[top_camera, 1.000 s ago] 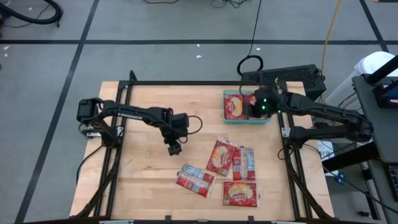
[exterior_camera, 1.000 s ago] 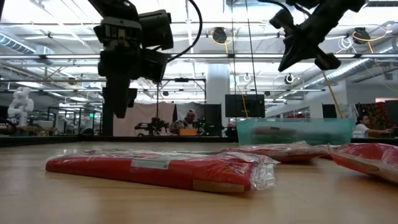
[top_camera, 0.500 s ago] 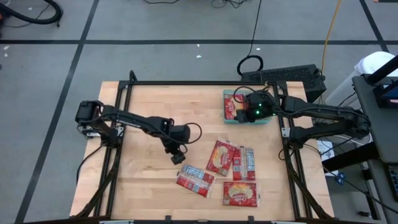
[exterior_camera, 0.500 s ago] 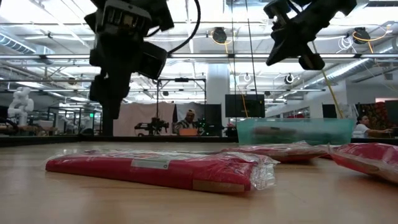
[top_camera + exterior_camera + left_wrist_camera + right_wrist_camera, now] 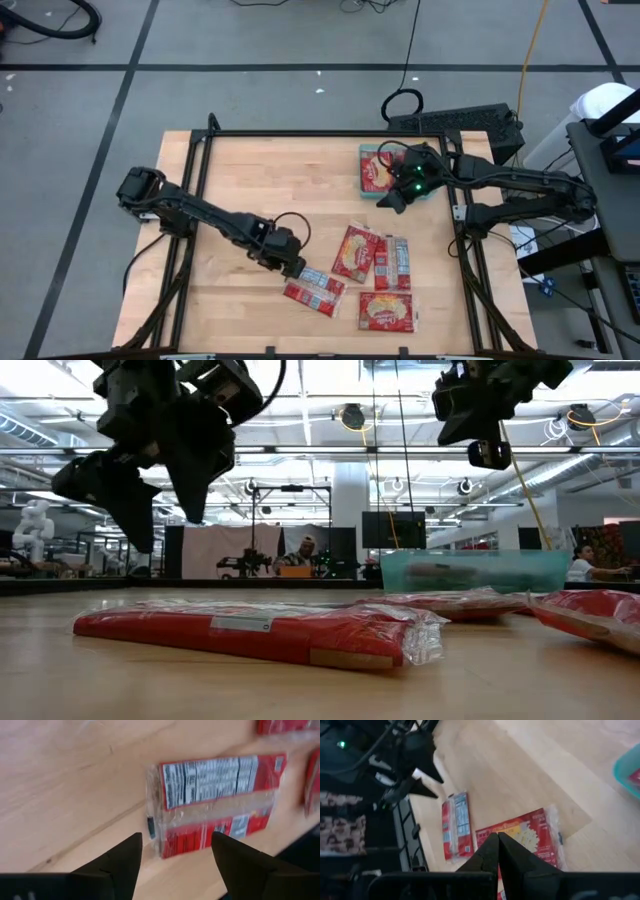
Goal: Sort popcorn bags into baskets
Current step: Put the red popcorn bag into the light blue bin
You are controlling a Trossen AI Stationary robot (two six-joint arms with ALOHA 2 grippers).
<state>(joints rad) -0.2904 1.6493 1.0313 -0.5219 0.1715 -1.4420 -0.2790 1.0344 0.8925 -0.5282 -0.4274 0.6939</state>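
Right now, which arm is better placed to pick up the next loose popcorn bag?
Probably the left. Its open end effector hangs just above the back-up popcorn bag, framing it in the left wrist view. The right end effector, shut and empty, sits by the basket.

**Popcorn bags on the table and 2 in the basket**

The basket (image 5: 432,192) is a shallow teal tray with low walls, at the far right part of the table. Inside it 2 red popcorn bags lie side by side, the left one picture side up.

4 more bags lie flat on the wood, near the front. The left bag (image 5: 313,289) shows its back, red and silver with printed text, and it lies slanted. The middle bag (image 5: 353,252) shows the popcorn picture. Just beside it the narrow bag (image 5: 393,262) shows its back. The front bag (image 5: 386,312) shows the picture side.
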